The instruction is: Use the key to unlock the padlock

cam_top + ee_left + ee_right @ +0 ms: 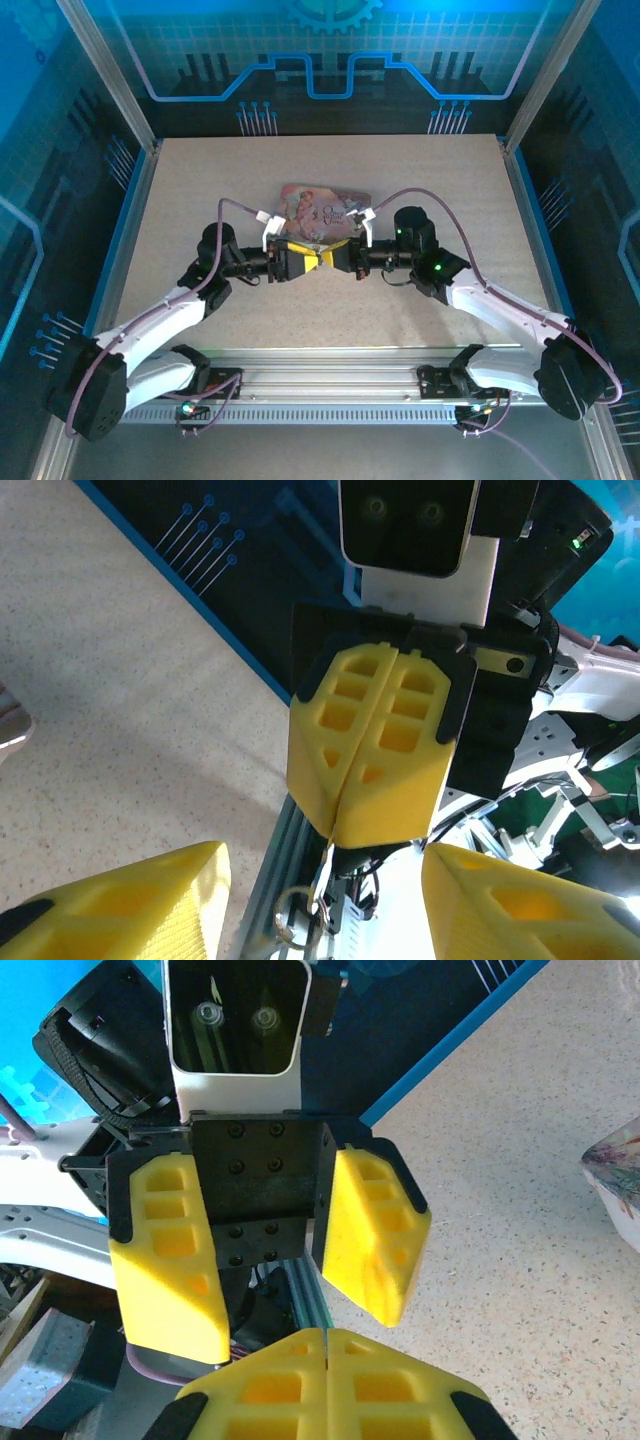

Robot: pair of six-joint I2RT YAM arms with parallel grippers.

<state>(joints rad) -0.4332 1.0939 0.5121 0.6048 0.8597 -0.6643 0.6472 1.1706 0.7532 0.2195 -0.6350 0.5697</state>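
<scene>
Right gripper (336,825): yellow fingers pressed flat together, seam closed to the tip. A thin silvery sliver hangs from that seam and reads as the key (326,860), but it is too slim to confirm shape or teeth. There is a small ring (288,925) lower down among the cables; can't tell if it's attached to the sliver.

Left gripper (292,1305): jaws spread wide with nothing between the pads. It is nose-to-nose with the right one, tips near but apart.

From overhead the two grippers meet mid-table, just in front of the pink tin (325,205). The junction is a small yellow-and-black blob there, and anything under the fingers is hidden.

The tin is cut off in both wrist views: a corner at the right edge of the right wrist view, a sliver at the left edge of the left wrist view. Speckled table (200,200) around it. The outer arm links stay inside the overhead frame.
</scene>
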